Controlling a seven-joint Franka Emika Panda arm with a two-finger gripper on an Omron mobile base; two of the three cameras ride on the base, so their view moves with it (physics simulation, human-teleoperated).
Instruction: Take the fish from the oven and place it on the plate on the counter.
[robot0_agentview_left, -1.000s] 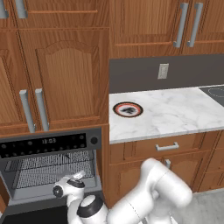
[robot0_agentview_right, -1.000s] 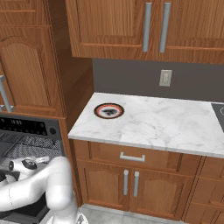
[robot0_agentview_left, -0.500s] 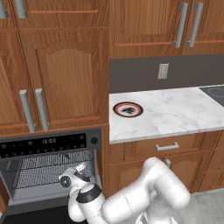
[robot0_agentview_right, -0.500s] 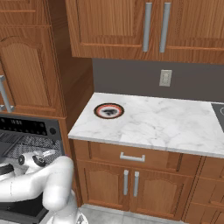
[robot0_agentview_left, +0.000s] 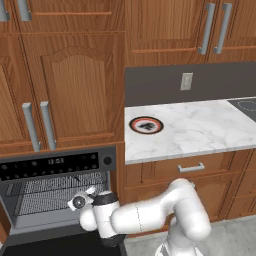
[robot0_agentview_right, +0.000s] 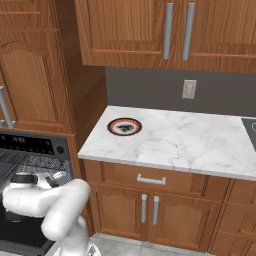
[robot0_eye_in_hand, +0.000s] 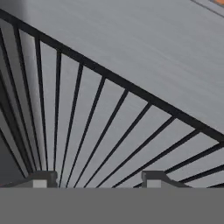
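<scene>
The arm reaches low and to the left into the open oven (robot0_agentview_left: 55, 165), because that is where the task's fish should lie; the gripper (robot0_eye_in_hand: 98, 180) is inside the cavity, just above a wire rack (robot0_eye_in_hand: 109, 127) whose dark bars fan away under its 2 fingertips (robot0_eye_in_hand: 41, 179). The tips stand apart with a clear gap between them, and nothing can be seen between them, so the jaws look partly open and hold nothing that shows. The fish itself cannot be made out in any view (it may lie below the camera's sight, between or under the tips, but that is only a guess). The plate (robot0_agentview_left: 146, 125) waits on the counter (robot0_agentview_left: 200, 130), near the counter's left edge and towards its back, close to the oven side, which keeps the carry short. Its pale centre bears only the dark pattern, so the placing step is judged not yet done.
</scene>
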